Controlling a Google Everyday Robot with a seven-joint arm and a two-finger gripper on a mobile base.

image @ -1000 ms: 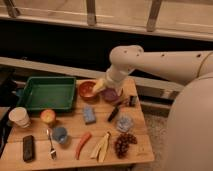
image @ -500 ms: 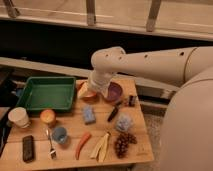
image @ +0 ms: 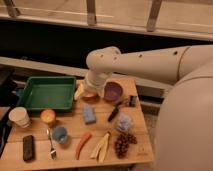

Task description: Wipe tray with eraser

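Observation:
The green tray (image: 31,94) lies at the back left of the wooden table. The black eraser (image: 28,147) lies flat near the table's front left corner, far from the arm. My gripper (image: 82,91) hangs from the white arm, high over the table. It is just right of the tray's right rim and over the orange bowl (image: 90,97). The wrist hides most of it. Nothing shows in it.
A purple bowl (image: 113,91) and a black-handled tool (image: 114,113) lie right of the gripper, and a blue block in front of it. A paper cup (image: 19,117), an apple, a blue cup (image: 60,134), a fork (image: 51,145) and grapes (image: 123,144) lie nearer the front.
The arm has swung left, from above the purple bowl to over the orange bowl beside the tray's right rim. The objects on the table have not moved.

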